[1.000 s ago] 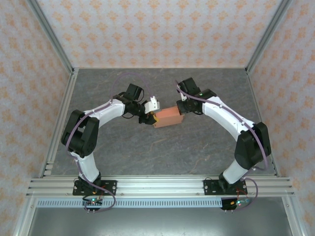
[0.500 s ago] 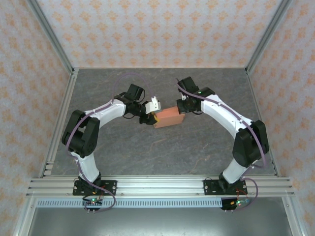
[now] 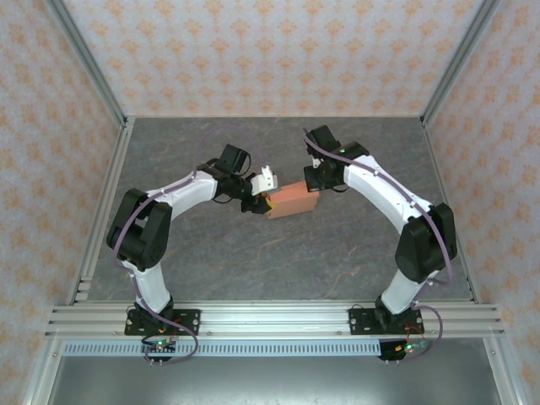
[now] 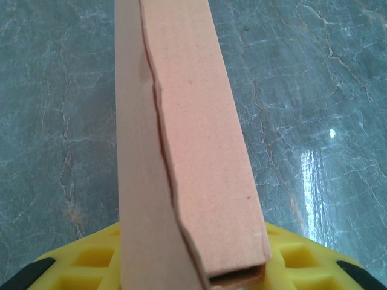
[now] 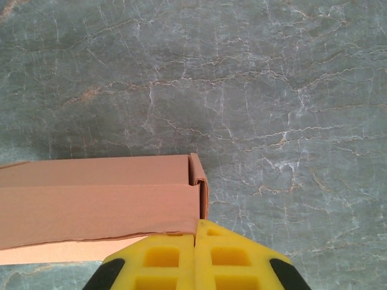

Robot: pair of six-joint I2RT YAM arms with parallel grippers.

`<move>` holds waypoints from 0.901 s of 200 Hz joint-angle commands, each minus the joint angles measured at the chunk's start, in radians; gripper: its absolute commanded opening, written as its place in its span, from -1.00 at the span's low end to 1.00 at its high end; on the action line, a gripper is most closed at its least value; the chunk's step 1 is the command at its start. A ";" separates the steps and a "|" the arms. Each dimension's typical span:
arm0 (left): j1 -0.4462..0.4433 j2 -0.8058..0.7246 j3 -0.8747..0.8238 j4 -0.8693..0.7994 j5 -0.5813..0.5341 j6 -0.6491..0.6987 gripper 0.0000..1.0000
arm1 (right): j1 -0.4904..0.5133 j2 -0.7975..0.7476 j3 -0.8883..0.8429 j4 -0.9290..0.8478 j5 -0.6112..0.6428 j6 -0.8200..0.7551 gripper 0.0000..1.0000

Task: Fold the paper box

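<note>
Top external: high behind the arm bases, looking down, far off. Left wrist: very close, sighting along the salmon-orange thin cardboard box (image 4: 199,151) between the yellow left fingers (image 4: 84,266). Right wrist: close, facing down, box ahead-left of the yellow right fingers (image 5: 151,241). Shared: probably the same box, and the grey marbled tabletop (image 5: 272,90).

The paper box (image 3: 291,201) is held up above the middle of the table (image 3: 253,261), my left gripper (image 3: 264,203) clasping its left end and my right gripper (image 3: 314,183) touching its far right corner.

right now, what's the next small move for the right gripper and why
Probably push the shut right gripper against the box at its end corner to seat the flap: that flap stands slightly ajar by the fingertips, and the left gripper clamps the other end.
</note>
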 commanded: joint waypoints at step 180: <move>-0.023 0.035 0.039 -0.051 -0.063 0.000 -0.38 | -0.043 0.010 -0.024 0.004 0.003 -0.090 -0.98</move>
